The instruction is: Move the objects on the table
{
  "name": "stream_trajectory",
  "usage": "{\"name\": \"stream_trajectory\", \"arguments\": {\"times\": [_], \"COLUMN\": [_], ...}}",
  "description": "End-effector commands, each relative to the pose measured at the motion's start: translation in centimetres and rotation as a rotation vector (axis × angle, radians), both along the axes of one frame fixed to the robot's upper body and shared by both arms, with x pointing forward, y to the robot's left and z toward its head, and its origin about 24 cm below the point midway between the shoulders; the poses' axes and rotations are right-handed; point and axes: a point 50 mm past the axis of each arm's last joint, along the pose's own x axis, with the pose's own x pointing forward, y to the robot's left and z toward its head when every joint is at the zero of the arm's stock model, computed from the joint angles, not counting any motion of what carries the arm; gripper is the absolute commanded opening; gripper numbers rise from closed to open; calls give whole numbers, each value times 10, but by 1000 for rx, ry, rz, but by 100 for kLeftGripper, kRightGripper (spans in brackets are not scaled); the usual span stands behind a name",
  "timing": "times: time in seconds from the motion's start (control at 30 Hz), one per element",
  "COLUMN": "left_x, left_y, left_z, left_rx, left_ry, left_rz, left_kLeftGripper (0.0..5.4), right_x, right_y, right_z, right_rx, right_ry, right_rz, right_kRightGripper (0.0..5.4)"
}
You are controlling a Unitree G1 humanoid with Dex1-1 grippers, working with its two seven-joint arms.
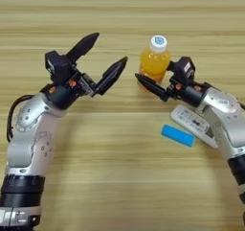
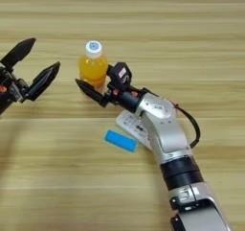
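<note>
A small orange-juice bottle (image 1: 154, 60) with a white cap is held upright above the table (image 1: 119, 177). My right gripper (image 1: 154, 72) is shut on its lower body. One black finger (image 1: 150, 85) crosses in front of the base, and the other presses its right side. My left gripper (image 1: 110, 47) hovers open to the left of the bottle, apart from it, with nothing between its fingers. Under my right forearm, a white remote control (image 1: 190, 121) lies partly hidden. A flat blue block (image 1: 177, 135) lies just in front of the remote.
Bare wooden planks stretch behind the bottle and across the near middle between my two arms. My left arm (image 1: 33, 144) rises from the near left corner, my right arm (image 2: 172, 148) from the near right.
</note>
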Motion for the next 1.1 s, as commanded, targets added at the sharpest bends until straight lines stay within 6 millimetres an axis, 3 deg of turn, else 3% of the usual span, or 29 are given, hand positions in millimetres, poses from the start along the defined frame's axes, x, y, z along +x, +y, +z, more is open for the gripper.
{"name": "stream_trajectory", "arguments": {"times": [0.03,0.3,0.43,0.63,1.1], "left_x": [18,21,26,30,31], "left_y": [6,5,23,39,41], "left_z": [-9,-46,-59,-62,-63], "left_rx": [10,110,31,17,20], "left_ry": [-5,29,136,142,91], "left_rz": [311,614,754,856,870], "left_kLeftGripper": [540,540,540,540,540], "right_x": [4,6,7,11,19], "right_y": [4,6,7,6,1], "right_z": [12,-4,-12,-28,-58], "right_rx": [25,-2,-18,-25,-22], "right_ry": [-74,-55,-46,14,135], "right_rz": [-62,-141,-163,-209,-261], "right_kRightGripper": [344,344,344,344,344]}}
